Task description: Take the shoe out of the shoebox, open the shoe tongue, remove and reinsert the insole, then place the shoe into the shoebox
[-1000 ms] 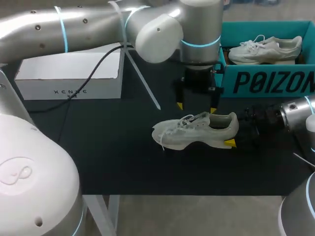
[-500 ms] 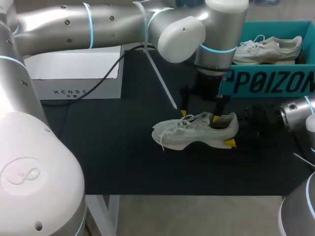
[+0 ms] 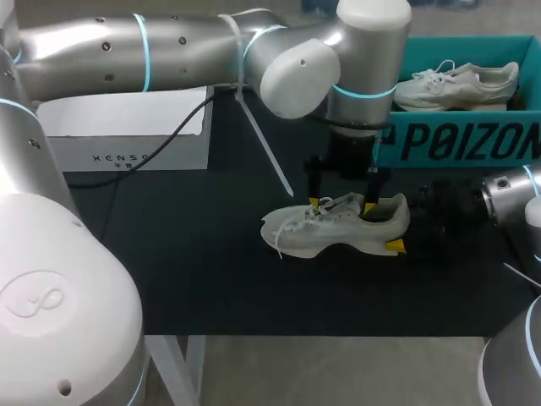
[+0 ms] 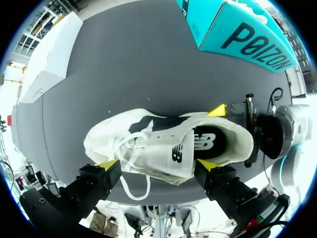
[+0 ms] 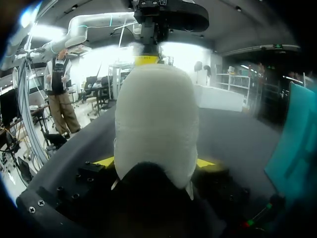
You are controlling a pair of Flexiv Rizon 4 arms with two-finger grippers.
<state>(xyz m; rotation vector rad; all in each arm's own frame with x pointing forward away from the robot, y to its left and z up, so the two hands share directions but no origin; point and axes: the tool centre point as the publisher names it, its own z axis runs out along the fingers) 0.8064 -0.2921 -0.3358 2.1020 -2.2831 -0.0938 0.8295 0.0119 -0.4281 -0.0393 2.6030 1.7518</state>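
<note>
Left wrist view: white laced shoe, dark inside.
Right gripper clamps its rounded heel; left gripper spread astride it.

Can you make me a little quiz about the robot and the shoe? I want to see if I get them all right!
1. True or false: the shoe lies on the table, outside the teal shoebox.
2. Pick one: the right gripper is shut on the shoe's A) toe, B) heel, C) laces.
3. Fill in the gap: the box at the far left of the table is ___ in colour.

Key: 1 true; 2 B; 3 white.
</note>
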